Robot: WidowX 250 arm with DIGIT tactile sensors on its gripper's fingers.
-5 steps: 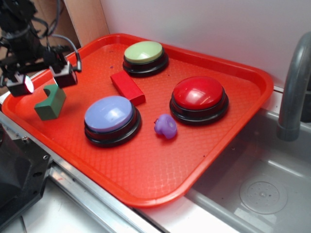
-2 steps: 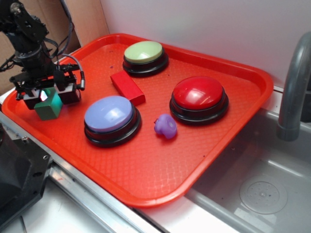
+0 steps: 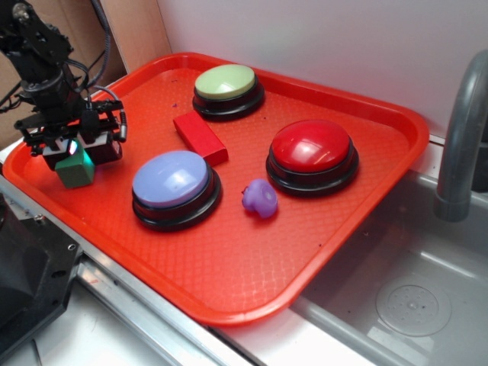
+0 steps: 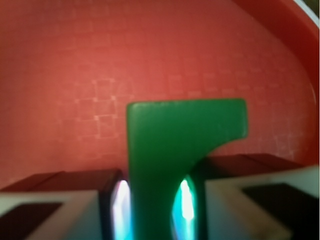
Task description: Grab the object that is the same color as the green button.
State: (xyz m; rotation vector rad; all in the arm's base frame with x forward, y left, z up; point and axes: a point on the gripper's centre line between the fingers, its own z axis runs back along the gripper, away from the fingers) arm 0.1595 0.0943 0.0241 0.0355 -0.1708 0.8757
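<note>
The small dark green block (image 3: 75,169) rests on the red tray (image 3: 252,267) near its left rim. My gripper (image 3: 76,152) is lowered over it, one finger on each side. In the wrist view the block (image 4: 170,130) stands between my fingers (image 4: 65,200), with a thin bright sliver of light on either side, and the gripper (image 4: 152,210) is closed on it. The block's notch faces right in that view. The green button (image 3: 225,81), pale yellow-green on a black base, sits at the tray's far side, well away from the gripper.
A red rectangular block (image 3: 200,137), a lavender-blue button (image 3: 171,179), a red button (image 3: 313,145) and a small purple lump (image 3: 260,198) share the tray. A grey faucet (image 3: 457,137) and metal sink (image 3: 412,297) lie to the right. The tray's raised rim runs just left of the gripper.
The gripper came down from above the block until its fingers straddle it. The fingers have since closed on the block, which stays on the tray.
</note>
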